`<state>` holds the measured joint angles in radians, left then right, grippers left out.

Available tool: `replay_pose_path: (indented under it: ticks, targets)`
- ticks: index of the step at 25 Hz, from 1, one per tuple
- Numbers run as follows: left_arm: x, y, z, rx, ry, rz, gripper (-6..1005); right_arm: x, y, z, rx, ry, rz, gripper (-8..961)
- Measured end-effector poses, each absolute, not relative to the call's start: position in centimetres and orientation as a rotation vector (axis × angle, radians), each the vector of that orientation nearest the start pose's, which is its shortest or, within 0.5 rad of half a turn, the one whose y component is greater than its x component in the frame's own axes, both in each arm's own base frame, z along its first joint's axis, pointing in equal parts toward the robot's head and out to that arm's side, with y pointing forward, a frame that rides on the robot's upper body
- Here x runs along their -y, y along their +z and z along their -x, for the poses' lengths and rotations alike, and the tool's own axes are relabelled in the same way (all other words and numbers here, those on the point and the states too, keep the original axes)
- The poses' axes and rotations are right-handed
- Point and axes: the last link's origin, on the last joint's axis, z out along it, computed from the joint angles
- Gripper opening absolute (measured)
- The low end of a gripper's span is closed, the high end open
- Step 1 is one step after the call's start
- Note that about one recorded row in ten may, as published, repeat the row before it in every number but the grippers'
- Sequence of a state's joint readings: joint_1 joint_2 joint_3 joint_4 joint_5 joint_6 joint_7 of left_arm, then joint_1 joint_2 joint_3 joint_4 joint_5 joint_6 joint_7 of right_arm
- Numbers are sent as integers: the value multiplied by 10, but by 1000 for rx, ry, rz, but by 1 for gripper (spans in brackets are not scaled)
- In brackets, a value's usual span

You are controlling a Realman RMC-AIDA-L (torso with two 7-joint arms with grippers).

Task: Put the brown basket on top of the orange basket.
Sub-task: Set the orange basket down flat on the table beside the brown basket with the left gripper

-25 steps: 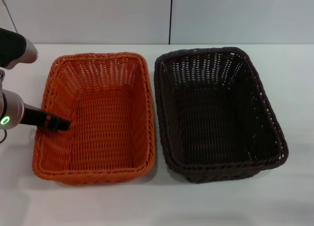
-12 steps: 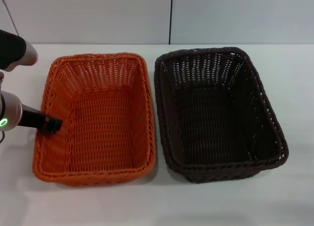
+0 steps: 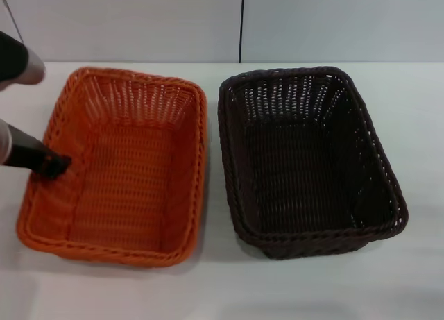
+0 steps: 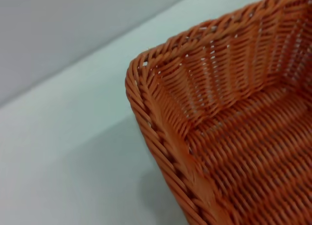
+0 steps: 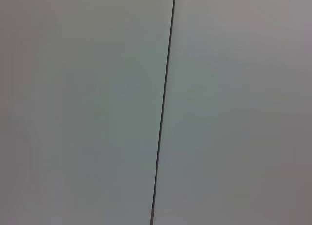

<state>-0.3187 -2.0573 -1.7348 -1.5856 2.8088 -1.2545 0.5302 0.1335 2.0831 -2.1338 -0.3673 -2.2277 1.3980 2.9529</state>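
Note:
The orange basket [image 3: 197, 160] stands on the left of the white table, turned a little askew. The dark brown basket [image 3: 380, 164] stands to its right, a gap apart. My left gripper [image 3: 53, 166] reaches in from the left and is shut on the orange basket's left rim. The left wrist view shows a corner of the orange basket [image 4: 161, 132] close up, with none of my fingers. My right gripper shows in no view.
The white table [image 3: 416, 105] runs around both baskets, with a pale wall behind. The right wrist view shows only a pale surface with a thin dark seam [image 5: 163, 108]. Both baskets hold nothing.
My left gripper has moved left, and the orange basket has slid left with it and turned slightly, widening the gap to the brown basket. The brown basket has not moved.

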Motion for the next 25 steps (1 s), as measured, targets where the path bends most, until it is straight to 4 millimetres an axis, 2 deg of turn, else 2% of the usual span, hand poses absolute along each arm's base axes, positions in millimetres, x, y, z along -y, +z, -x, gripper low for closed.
replay_pose_path:
  ticks: [1,2,5,9,13,17,25]
  targets:
    - [-353,60,238,810,407,2153,294,-250,29,-360,-380,552,1214,717]
    - [-353,72,234,745,420,2163,293,-250,29,-360,-380,553,1214,717]
    - [-353,86,230,680,433,2190,290,-250,29,-359,-379,556,1212,717]
    - [-349,110,210,542,374,2283,286,-251,29,-358,-379,563,1209,717]
    - [-345,134,191,408,331,2349,230,-252,29,-356,-377,574,1204,717]
    - [-344,137,176,296,353,2413,207,-253,30,-353,-371,589,1196,717]
    - [-339,129,146,56,429,2547,195,-255,30,-350,-366,604,1192,717]
